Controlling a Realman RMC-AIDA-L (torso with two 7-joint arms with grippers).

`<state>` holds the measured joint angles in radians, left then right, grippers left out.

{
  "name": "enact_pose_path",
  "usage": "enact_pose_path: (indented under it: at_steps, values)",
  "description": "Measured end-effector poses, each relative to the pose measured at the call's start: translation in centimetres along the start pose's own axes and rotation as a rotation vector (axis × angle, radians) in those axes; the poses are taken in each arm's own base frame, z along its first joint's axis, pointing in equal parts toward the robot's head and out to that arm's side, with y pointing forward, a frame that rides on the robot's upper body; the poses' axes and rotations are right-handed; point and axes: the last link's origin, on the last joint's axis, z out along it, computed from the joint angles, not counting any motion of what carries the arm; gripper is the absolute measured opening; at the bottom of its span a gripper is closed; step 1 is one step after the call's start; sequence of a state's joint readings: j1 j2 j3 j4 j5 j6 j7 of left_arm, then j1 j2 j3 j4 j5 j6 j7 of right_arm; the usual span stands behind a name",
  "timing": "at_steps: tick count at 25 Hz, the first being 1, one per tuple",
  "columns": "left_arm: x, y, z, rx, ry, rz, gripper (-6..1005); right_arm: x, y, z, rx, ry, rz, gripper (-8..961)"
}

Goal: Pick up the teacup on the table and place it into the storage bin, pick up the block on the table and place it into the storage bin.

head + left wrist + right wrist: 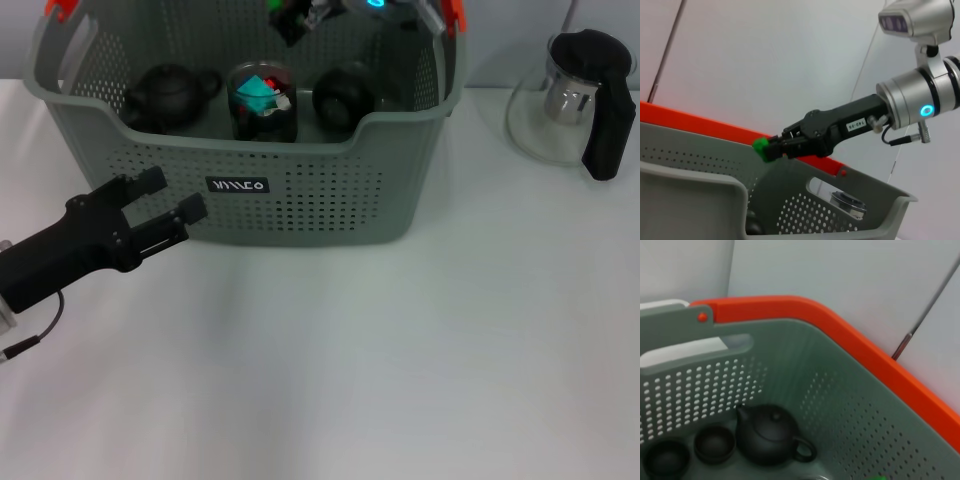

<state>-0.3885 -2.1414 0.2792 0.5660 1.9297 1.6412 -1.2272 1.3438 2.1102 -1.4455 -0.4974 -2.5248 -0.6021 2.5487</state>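
A plain white desk (pixel 400 360) under a pale wall carries the storage bin (pixel 300 215), a grey perforated plastic basket with orange-clipped handles, at twelve o'clock. Our right pincer (pixel 771 148) hangs over its inside, pinching a small green block (pixel 762 149), held high, we judge, so it can drop clear of the crockery. Inside sit a matte black rounded teapot (pixel 771 435) and two dark little teacups (pixel 715 444). Our left pincer (pixel 168 200), spread and empty, idles at nine o'clock. A glass pitcher (pixel 570 100) stands at two o'clock.
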Motion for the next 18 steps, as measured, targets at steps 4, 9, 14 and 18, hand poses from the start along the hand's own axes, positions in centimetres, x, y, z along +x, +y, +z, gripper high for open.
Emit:
enact_pose_path:
  at_steps: [4,9,14,18]
  values:
    - [0.02,0.00,0.04,-0.001,0.000,0.001,830,0.17,0.14,0.12,0.001,0.004,-0.006,137]
    - [-0.03,0.05,0.06,-0.001,0.001,0.000,829,0.13,0.21,0.13,0.000,0.006,-0.013,137]
    - [-0.11,0.06,-0.07,0.002,0.000,-0.001,829,-0.15,0.32,0.15,0.000,-0.003,-0.015,137]
    - [-0.15,0.09,-0.05,0.002,0.000,0.000,829,-0.46,0.56,0.13,-0.011,-0.009,-0.009,137]
